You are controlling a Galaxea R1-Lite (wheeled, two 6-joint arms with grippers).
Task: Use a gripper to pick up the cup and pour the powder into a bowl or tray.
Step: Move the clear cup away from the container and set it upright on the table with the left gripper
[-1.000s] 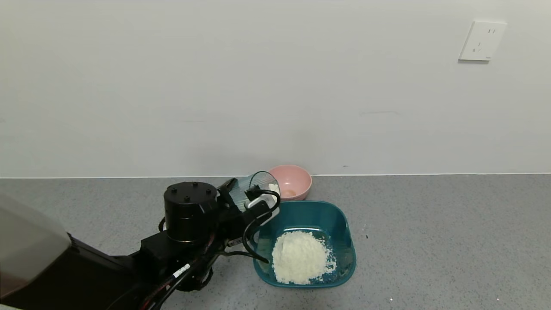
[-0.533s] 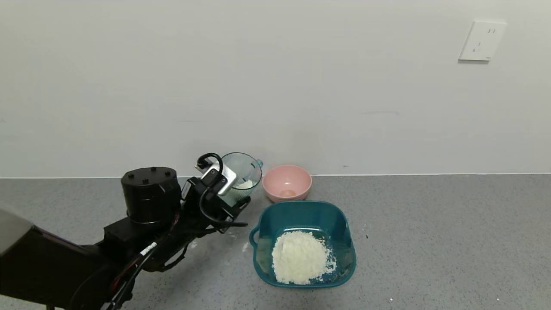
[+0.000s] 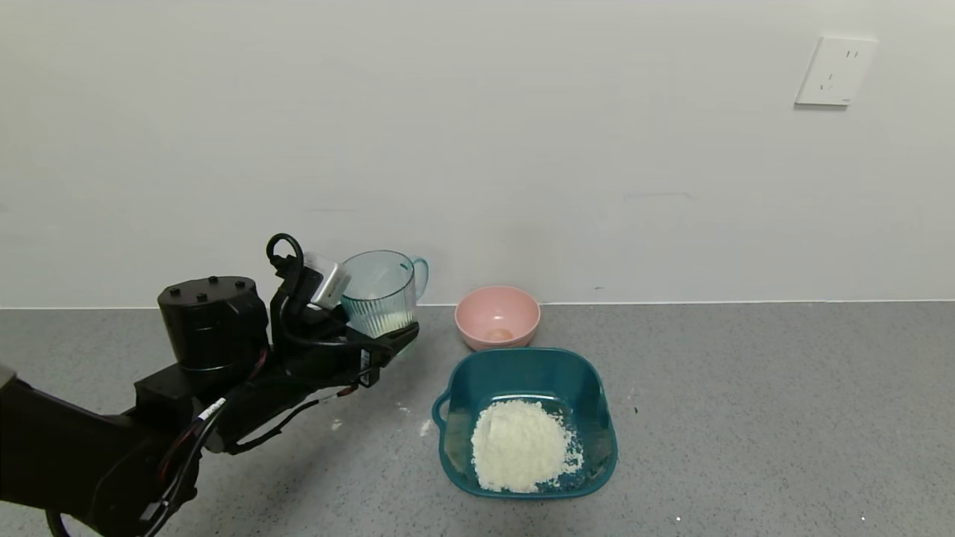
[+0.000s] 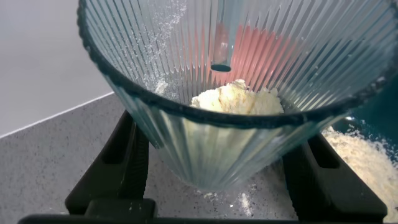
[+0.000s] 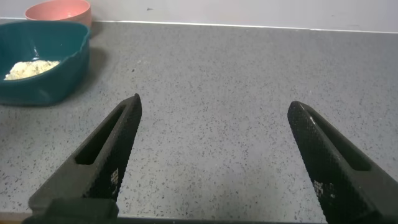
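Observation:
My left gripper point(image 3: 382, 337) is shut on the ribbed pale blue-green cup point(image 3: 380, 292) and holds it upright above the table, left of the teal basin point(image 3: 522, 367). In the left wrist view the cup point(image 4: 186, 56) sits between the black fingers point(image 4: 124, 162), and a clump of white powder point(image 4: 236, 99) lies at its bottom. A heap of white powder point(image 3: 518, 444) lies in the basin. My right gripper point(image 5: 214, 104) is open and empty over bare table. It sees the basin point(image 5: 62, 59) far off.
A small pink bowl point(image 3: 498, 315) stands by the wall just behind the basin. Powder specks point(image 3: 424, 427) lie on the grey table left of the basin. The white wall runs close behind the cup.
My left gripper has swung left and up, away from over the basin, and the cup has turned from tipped over to upright. The heap in the basin is unchanged.

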